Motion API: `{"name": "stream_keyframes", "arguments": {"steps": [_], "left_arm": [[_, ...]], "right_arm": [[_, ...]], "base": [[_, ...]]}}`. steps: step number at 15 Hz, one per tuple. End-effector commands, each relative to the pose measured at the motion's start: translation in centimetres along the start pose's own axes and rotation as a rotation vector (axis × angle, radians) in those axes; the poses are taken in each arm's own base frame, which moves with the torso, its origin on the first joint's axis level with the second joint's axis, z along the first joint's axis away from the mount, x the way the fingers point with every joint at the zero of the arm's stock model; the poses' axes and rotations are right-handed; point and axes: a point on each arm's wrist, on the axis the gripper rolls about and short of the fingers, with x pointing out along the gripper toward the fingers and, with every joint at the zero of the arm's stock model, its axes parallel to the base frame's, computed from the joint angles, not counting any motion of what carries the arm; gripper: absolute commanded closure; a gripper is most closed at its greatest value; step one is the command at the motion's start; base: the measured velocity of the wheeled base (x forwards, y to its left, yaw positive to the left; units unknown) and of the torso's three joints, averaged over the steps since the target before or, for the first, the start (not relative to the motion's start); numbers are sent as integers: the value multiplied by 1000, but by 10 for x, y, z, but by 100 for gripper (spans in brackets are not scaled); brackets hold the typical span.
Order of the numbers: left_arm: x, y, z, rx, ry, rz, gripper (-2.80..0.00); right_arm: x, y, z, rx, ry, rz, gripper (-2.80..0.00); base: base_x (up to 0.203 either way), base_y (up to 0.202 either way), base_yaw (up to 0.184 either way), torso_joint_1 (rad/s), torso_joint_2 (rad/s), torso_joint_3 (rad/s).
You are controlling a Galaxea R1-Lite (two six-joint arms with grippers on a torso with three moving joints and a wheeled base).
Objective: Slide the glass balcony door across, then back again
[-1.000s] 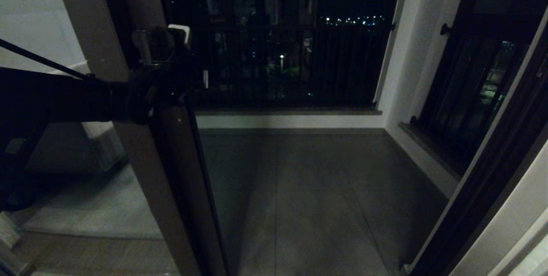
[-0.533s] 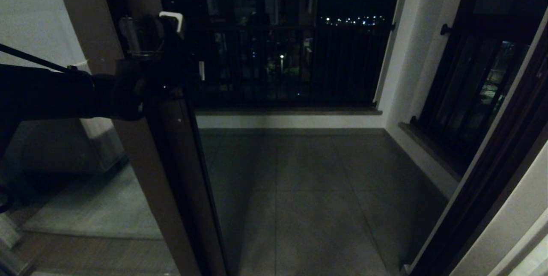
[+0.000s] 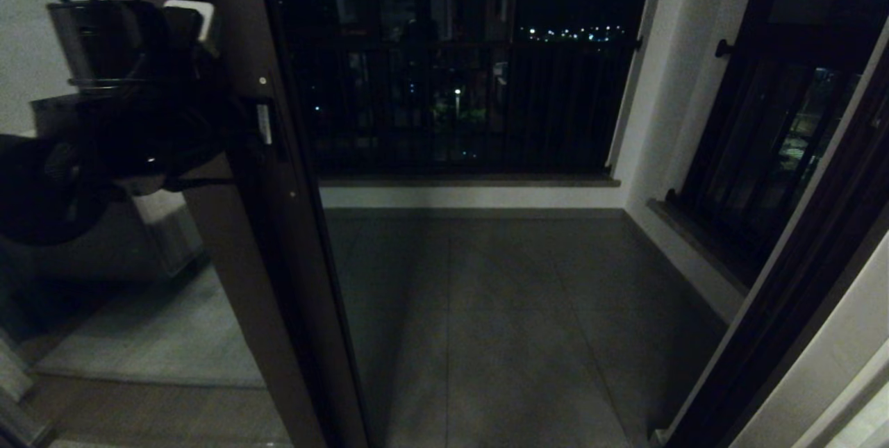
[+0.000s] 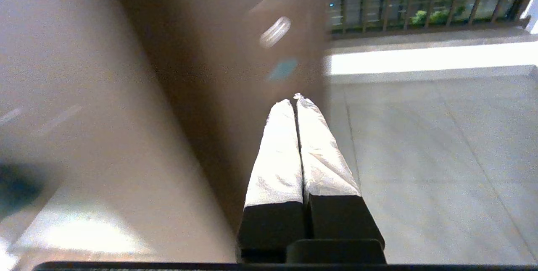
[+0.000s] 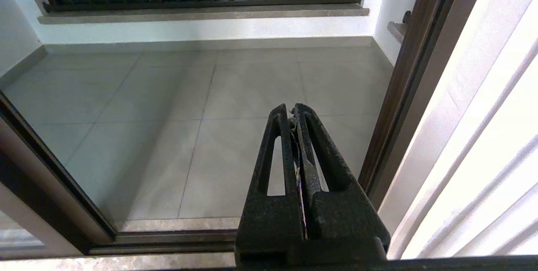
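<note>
The glass balcony door (image 3: 278, 260) stands slid over to the left, its dark brown stile running from top to floor. The doorway to its right is open onto the balcony. My left gripper (image 3: 264, 123) is shut, its white-taped fingertips against the face of the stile beside a slim dark handle recess (image 3: 276, 132). In the left wrist view the shut left gripper (image 4: 296, 98) lies along the blurred brown stile (image 4: 235, 44), close to its edge. My right gripper (image 5: 292, 109) is shut on nothing, held low over the floor track (image 5: 168, 237), out of the head view.
A dark railing (image 3: 458, 108) closes off the far side of the tiled balcony floor (image 3: 500, 323). A barred window (image 3: 764, 142) and the dark door jamb (image 3: 785, 309) stand on the right. A pale rug (image 3: 139, 344) shows behind the glass on the left.
My left arm has swung left and upward; its fingertips came from beyond the door's edge back onto the stile face. The door itself has barely shifted.
</note>
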Motion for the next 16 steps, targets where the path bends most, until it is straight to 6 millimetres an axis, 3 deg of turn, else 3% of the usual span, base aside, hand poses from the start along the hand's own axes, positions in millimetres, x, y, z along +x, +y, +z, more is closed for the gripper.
{"name": "stream_keyframes", "arguments": {"steps": [1,9,12,14,16], "left_arm": [[-75,26,18,-19,-84,8,0],[-249,82,-15,56,-148,67,0],[-310,100,-36,45,-155,183,0],[-333,100,-58,41,-159,263,0],[-341,97,-78,15,-144,323,0]], "right_arm": [[0,0,0,0,1,0,0],[0,0,0,0,1,0,0],[0,0,0,0,1,1,0],[0,0,0,0,0,0,0],[0,0,0,0,1,0,0]], "base": [[0,0,0,0,0,0],[0,0,0,0,0,0],[0,0,0,0,0,0],[0,0,0,0,0,0],[0,0,0,0,0,0]]}}
